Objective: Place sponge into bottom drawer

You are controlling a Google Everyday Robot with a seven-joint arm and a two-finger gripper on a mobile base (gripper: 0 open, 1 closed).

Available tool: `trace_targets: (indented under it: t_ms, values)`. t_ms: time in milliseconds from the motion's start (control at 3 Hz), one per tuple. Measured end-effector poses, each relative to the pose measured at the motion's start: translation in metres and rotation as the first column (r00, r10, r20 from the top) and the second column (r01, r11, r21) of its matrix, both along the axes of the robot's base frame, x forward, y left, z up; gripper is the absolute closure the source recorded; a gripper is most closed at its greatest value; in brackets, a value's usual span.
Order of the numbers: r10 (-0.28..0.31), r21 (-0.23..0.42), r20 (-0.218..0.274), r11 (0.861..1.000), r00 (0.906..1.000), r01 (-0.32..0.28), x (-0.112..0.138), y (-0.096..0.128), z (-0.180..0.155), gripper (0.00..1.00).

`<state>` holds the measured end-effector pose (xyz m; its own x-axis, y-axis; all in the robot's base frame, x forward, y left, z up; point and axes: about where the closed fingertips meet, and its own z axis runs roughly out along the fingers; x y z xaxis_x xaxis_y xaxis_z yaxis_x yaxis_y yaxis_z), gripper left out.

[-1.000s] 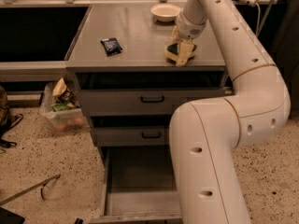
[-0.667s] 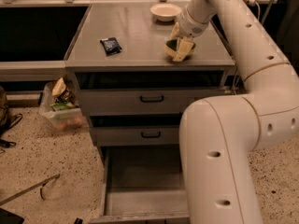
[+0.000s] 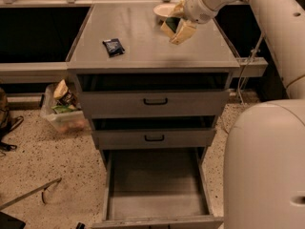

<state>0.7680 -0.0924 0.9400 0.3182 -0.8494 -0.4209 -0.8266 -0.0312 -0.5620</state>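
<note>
- We count one sponge (image 3: 172,23), one claw (image 3: 177,30), one dark blue packet (image 3: 113,46) and one pale dish (image 3: 162,9).
- We count three grey drawers under the surface (image 3: 143,37). The top drawer (image 3: 114,104) and the middle drawer (image 3: 119,138) each carry one black handle.
- The bottom drawer (image 3: 157,206) is pulled out towards the near edge, and its flat grey floor is bare.
- The claw is over the right part of the surface, nearer the front than the dish, clenched on the sponge.
- Only a dark green patch of the sponge shows between the pale fingers, so we cannot tell its long axis or which way it points.
- The sponge does not touch the surface.
- The packet lies near the left edge, well apart from the claw.
- One white arm (image 3: 271,23) reaches in from the right.
</note>
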Motion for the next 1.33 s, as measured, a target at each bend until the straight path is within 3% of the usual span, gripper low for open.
trace_targets:
  t_ms: [333,667,1000,1333]
  values:
    - [0.0,0.0,0.0,1.0,1.0,0.0,0.0,0.0,0.0,1.0]
    - [0.001,-0.017,-0.04,1.0,0.9992,-0.001,-0.017,-0.001,0.0,1.0]
    - [-0.055,0.009,-0.049,0.998,0.9972,0.056,-0.058,-0.017,0.027,1.0]
    - [-0.097,0.081,-0.003,0.992,0.9953,0.097,-0.118,-0.025,0.066,1.0]
